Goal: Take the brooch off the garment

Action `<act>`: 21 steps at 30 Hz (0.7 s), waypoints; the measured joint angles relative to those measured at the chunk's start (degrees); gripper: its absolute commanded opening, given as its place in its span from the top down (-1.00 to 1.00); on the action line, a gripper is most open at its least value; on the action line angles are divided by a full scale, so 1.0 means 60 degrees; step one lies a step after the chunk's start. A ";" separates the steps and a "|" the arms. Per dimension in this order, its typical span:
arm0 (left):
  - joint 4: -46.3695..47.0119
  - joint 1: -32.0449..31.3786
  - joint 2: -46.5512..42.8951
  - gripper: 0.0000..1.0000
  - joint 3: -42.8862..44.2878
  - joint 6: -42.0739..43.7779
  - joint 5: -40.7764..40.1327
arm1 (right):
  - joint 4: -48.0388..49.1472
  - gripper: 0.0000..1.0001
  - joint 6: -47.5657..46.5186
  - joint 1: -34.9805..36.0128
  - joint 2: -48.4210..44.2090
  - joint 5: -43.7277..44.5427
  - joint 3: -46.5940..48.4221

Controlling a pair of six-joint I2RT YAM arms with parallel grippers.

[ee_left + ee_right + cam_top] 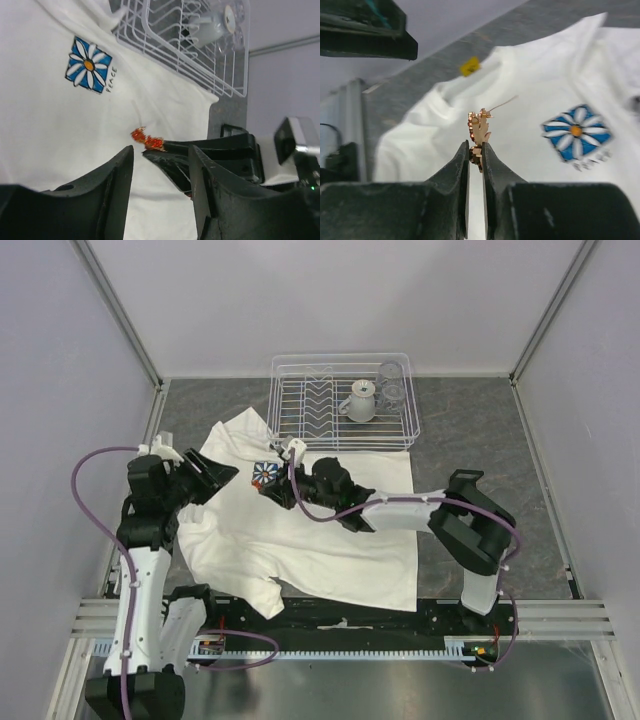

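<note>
2 grippers over the white garment (300, 540), right gripper (475, 147) pinched on the orange-red brooch (480, 130), raised above the cloth near the daisy logo (265, 474), left gripper (160, 155) parted and empty, beyond, wire dish rack (275, 405) holding 1 white cup (360, 400) and clear glassware (392, 392).

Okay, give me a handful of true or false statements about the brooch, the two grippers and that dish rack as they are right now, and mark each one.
1. The right gripper is shut on the brooch. True.
2. The left gripper holds the brooch. False: its jaws stand open with nothing gripped between them; the right one has the brooch.
3. The dish rack is empty. False: a white cup and a clear glass sit in it.
4. The blue daisy logo on the garment is apart from the brooch. True.
</note>
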 measured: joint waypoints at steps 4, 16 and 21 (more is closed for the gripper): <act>0.0568 -0.0397 0.0812 -0.14 -0.0404 -0.0375 0.0805 | 0.0146 1.00 -0.1960 0.0441 -0.1399 0.3275 -0.1512; 0.0936 -0.3577 0.0965 -0.20 -0.1089 -0.2871 -0.0066 | 0.1880 0.99 -0.4852 0.1614 -0.1647 0.7322 -0.3654; 0.1016 -0.3829 0.1596 -0.29 -0.1155 -0.3676 -0.0590 | 0.2495 0.99 -0.5220 0.1847 -0.1650 0.7537 -0.3657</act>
